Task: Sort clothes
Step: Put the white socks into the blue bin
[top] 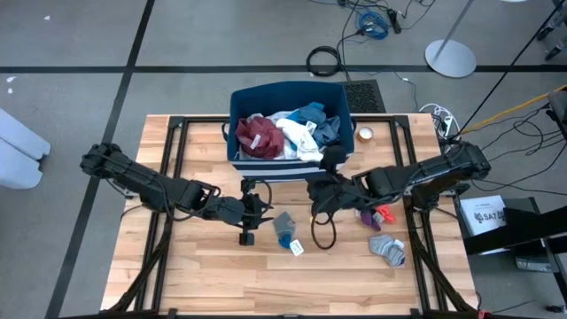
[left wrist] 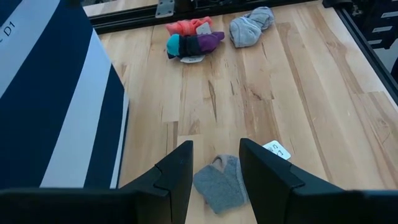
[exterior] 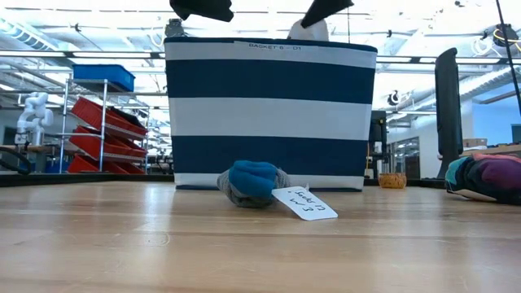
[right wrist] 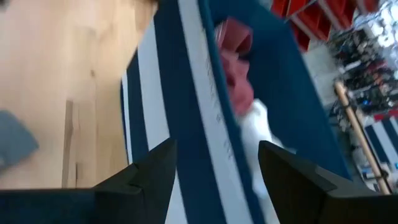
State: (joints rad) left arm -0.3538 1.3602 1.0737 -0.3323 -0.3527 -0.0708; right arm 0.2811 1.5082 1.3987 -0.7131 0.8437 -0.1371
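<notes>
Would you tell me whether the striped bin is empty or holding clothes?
Holding clothes: the striped bin contains maroon, white and blue garments piled inside.

A maroon garment (top: 257, 135), a white one (top: 295, 135) and a blue-grey one (top: 315, 117) lie crumpled together inside the striped bin (top: 244, 102). On the counter (top: 204, 275) in front of it rests a rolled grey-and-blue sock pair (top: 285, 227) with a white tag (top: 297, 249). Farther right lie a red, teal and purple bundle (top: 376, 215) and a crumpled grey sock pair (top: 388, 250), near each other
</notes>
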